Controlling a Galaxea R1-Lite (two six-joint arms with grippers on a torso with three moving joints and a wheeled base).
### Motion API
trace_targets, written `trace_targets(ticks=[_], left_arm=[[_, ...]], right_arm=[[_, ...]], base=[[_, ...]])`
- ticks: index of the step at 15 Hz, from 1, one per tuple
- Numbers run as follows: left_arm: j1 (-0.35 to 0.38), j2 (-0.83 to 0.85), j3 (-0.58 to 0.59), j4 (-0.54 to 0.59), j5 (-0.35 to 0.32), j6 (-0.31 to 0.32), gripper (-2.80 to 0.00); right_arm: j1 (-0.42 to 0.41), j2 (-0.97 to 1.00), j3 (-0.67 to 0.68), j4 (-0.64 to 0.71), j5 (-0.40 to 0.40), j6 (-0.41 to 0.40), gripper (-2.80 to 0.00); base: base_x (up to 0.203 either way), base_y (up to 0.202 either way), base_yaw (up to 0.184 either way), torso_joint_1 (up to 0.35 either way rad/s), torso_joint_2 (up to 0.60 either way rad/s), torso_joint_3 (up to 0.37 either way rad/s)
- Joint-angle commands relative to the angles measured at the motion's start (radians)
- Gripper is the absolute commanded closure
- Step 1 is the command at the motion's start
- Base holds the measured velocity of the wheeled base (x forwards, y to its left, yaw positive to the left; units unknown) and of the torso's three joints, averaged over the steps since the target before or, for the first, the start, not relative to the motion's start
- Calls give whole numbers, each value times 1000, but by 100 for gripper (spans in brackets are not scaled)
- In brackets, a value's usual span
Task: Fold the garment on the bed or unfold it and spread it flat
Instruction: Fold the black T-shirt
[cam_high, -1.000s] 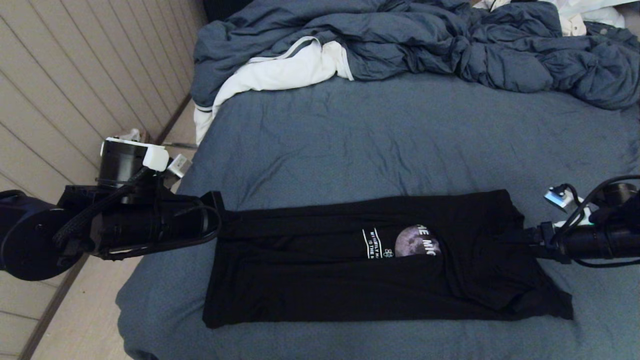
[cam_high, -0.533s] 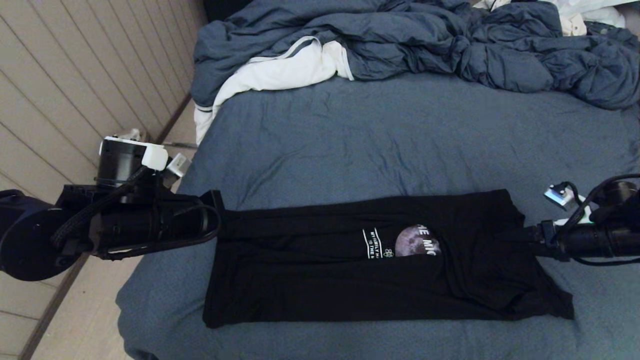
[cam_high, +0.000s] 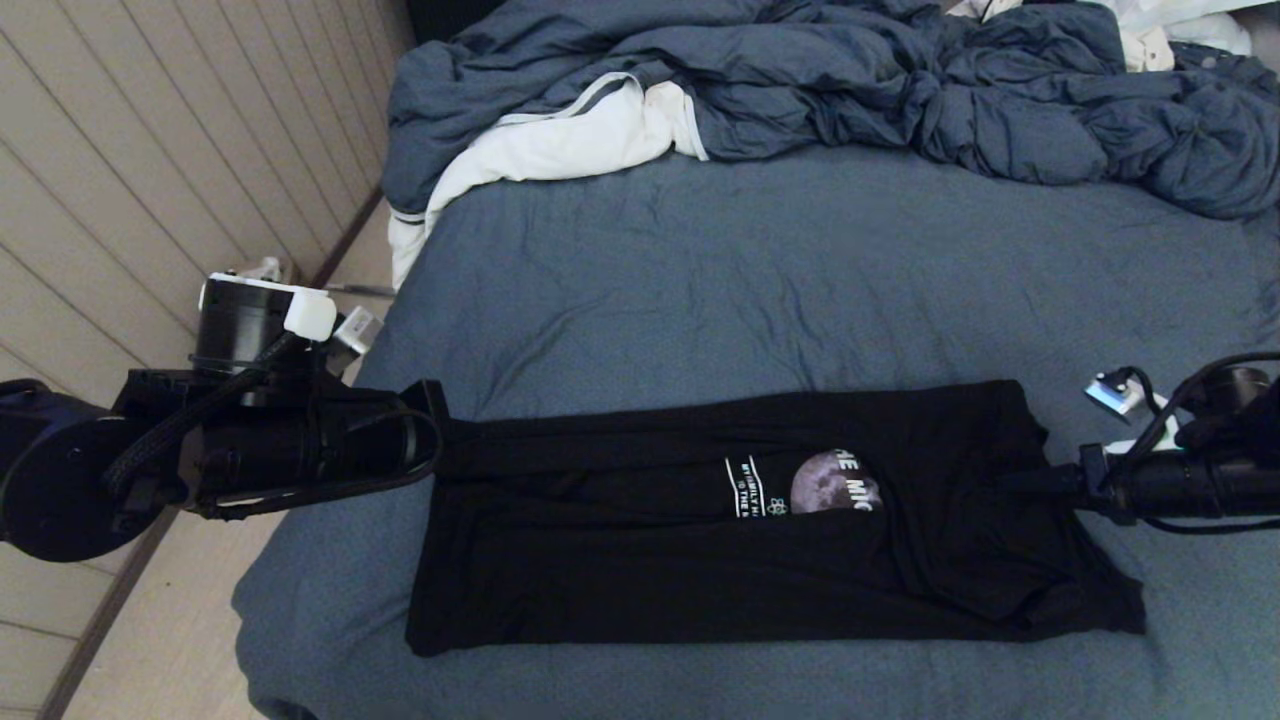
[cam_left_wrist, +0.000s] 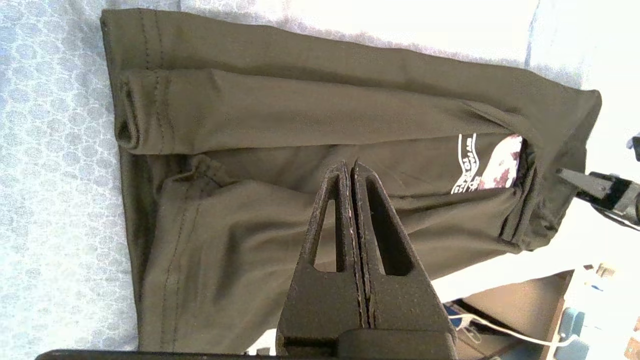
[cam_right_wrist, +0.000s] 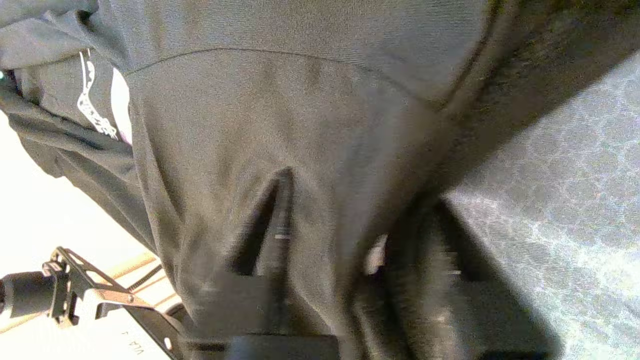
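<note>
The left gripper (cam_left_wrist: 350, 172) hovers over the left end of the garment (cam_high: 760, 520) with its two fingers pressed flat together and nothing between them, the arm reaching in from the bed's left edge. The black T-shirt lies folded into a long band across the near part of the bed (cam_high: 800, 290), close to its front edge, with part of the grey moon print (cam_high: 825, 482) and white lettering showing near the middle. At the band's right end, the right gripper (cam_right_wrist: 345, 210) reaches in from the bed's right side, its fingers partly apart with a fold of the shirt's fabric lying between them; whether they pinch the cloth cannot be told. Along the bed's far edge, a rumpled blue-grey duvet (cam_high: 850, 80) is heaped, with a white cloth (cam_high: 560, 150) tucked against it toward the far left corner.
</note>
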Motion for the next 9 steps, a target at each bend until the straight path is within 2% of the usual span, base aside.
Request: trace_targets(ticks=[1,3,9], left_arm=[[0,4,0,-2,-2,-4,0],[0,2,-1,-2,-3,-6,0],[0,11,-1,-2,-4,-4,0]], right_arm=[[-7,0,2,2,3,-19,0],[-29,1,0,0,3,-62,0],[-30,1,-23,3,2,-65,0]], base=[[0,0,0,0,0,0],[0,0,0,0,0,0],[0,0,0,0,0,0]])
